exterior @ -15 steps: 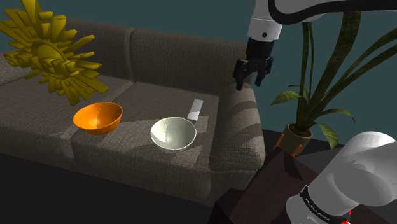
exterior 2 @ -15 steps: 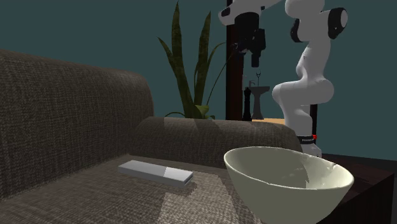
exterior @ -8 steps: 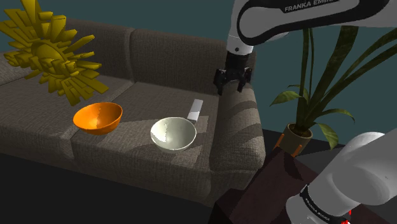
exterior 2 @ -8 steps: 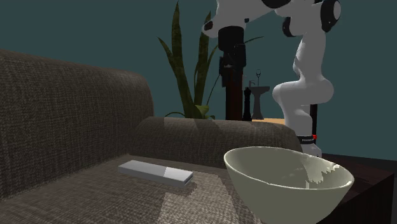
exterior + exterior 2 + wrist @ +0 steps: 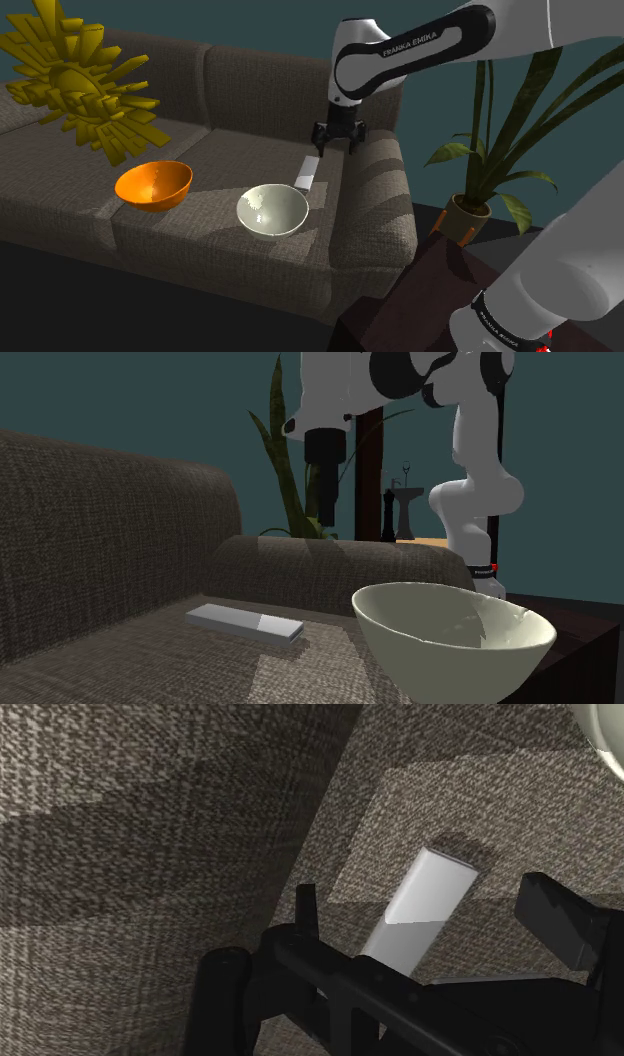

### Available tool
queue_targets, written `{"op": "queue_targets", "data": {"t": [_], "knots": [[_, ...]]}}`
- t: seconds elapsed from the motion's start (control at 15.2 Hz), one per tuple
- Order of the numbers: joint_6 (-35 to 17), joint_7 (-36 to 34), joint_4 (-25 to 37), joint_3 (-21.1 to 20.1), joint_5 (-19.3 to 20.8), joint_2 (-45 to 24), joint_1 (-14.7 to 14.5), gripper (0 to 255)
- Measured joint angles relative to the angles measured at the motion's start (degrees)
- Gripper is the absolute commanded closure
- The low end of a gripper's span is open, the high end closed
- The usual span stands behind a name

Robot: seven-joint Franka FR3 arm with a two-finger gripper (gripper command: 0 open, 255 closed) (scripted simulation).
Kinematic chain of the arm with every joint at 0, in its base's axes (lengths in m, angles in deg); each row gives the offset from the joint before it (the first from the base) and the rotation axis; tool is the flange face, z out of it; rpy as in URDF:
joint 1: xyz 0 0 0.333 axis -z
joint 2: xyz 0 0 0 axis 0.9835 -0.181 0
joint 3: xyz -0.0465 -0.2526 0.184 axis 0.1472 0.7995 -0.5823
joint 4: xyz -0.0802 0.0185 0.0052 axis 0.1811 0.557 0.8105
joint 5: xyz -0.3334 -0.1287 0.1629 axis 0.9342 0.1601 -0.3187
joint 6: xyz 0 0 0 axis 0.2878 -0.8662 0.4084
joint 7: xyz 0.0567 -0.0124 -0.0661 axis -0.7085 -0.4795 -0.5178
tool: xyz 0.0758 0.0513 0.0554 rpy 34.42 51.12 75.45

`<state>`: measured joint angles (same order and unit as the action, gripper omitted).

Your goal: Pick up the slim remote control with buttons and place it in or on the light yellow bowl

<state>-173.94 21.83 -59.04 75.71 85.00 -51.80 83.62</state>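
Observation:
A slim grey remote (image 5: 307, 172) lies flat on the sofa seat, just behind the pale bowl (image 5: 272, 210). In the second exterior view the remote (image 5: 245, 623) rests to the left of the bowl (image 5: 452, 637). My gripper (image 5: 337, 140) hangs a short way above the remote's far end, open, fingers pointing down, touching nothing. From the second exterior view, the gripper (image 5: 326, 524) hovers over the armrest line. In the wrist view the remote (image 5: 432, 884) lies between my spread fingers (image 5: 303, 904), well below them, and the bowl's rim (image 5: 612, 739) shows beyond it.
An orange bowl (image 5: 153, 184) sits on the seat to the shoulder view's left of the pale bowl. A yellow spiky ornament (image 5: 80, 80) hangs over the sofa's left part. The sofa armrest (image 5: 385, 190) and a potted plant (image 5: 490, 160) stand to the right.
The arm has swung toward the shoulder view's left and lowered, from above the armrest to above the remote. The fingers have stayed open. The remote and bowls have not moved.

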Motion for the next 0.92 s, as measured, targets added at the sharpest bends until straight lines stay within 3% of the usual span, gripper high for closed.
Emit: {"op": "queue_targets", "data": {"t": [0.4, 0.92], "knots": [[-4.33, -6.85, 8.08, 0.47, 2.71, -12.34, 0.01, 0], [-6.42, -13.78, 24.26, 3.02, 5.18, -30.37, -0.69, 0]]}}
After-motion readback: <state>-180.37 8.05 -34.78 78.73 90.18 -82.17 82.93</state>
